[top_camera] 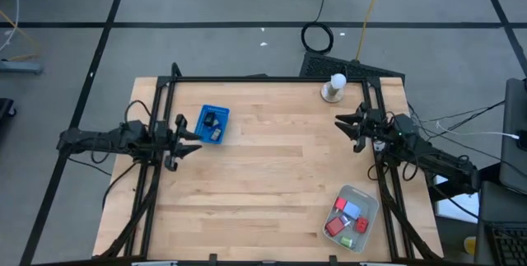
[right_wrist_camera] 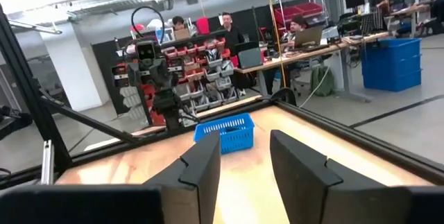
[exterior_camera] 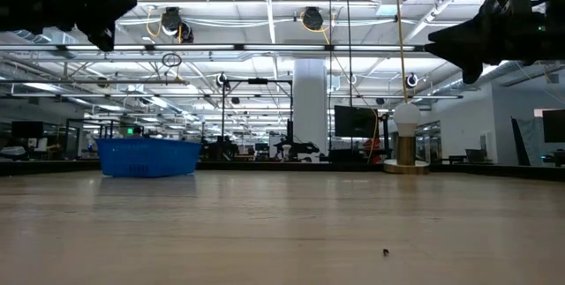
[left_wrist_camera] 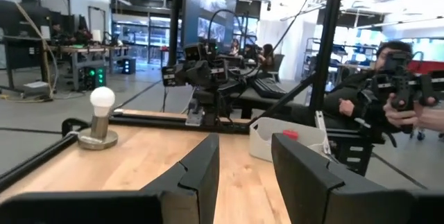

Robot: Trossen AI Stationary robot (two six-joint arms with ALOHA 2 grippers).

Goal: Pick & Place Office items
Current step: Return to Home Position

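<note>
The office items lie in two containers. Red, blue and green pieces [top_camera: 346, 217] sit in a translucent tray [top_camera: 368, 204] at the near right. A black clip and a pale piece [top_camera: 212, 128] sit in a blue basket [top_camera: 216, 111] at the left. My left gripper [top_camera: 196, 137] hovers at the table's left edge beside the basket, pointing level toward the right. Its fingers [left_wrist_camera: 201, 168] stand a little apart with nothing between them. My right gripper [top_camera: 342, 126] hovers at the right edge pointing left, its fingers [right_wrist_camera: 205, 165] also slightly apart around nothing.
A white knob-topped stand [top_camera: 333, 87] stands at the far right of the table. A dark frame [top_camera: 263, 78] runs along the table's far edge and sides. A person [left_wrist_camera: 388, 92] sits beyond the right side, and other people [right_wrist_camera: 229, 26] sit behind the left arm.
</note>
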